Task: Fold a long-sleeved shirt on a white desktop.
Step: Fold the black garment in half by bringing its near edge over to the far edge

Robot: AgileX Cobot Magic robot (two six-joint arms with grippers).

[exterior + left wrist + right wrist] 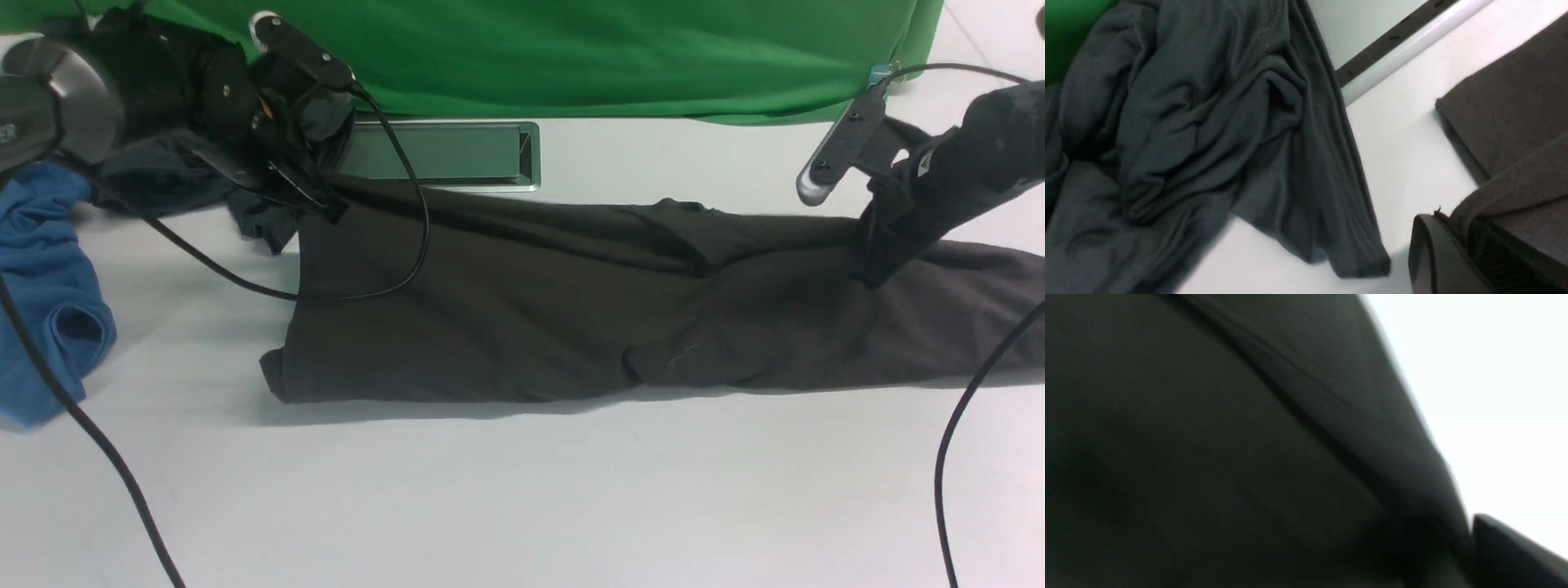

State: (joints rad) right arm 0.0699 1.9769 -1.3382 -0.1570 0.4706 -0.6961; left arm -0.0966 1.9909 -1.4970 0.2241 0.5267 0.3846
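Note:
The long-sleeved shirt lies as a long dark brownish-black band across the white desktop, folded lengthwise. My left gripper is shut on the shirt's far left corner. In the left wrist view the hem runs in between the fingers. My right gripper is down on the shirt's far edge near its right end. In the right wrist view blurred dark cloth fills most of the picture and only one finger shows. The right jaws are slightly open.
A crumpled charcoal-grey garment lies right beside the left gripper, and a blue garment lies at the left edge. The silver-framed hatch sits behind the shirt, before the green backdrop. Black cables hang over the shirt and beside the right arm.

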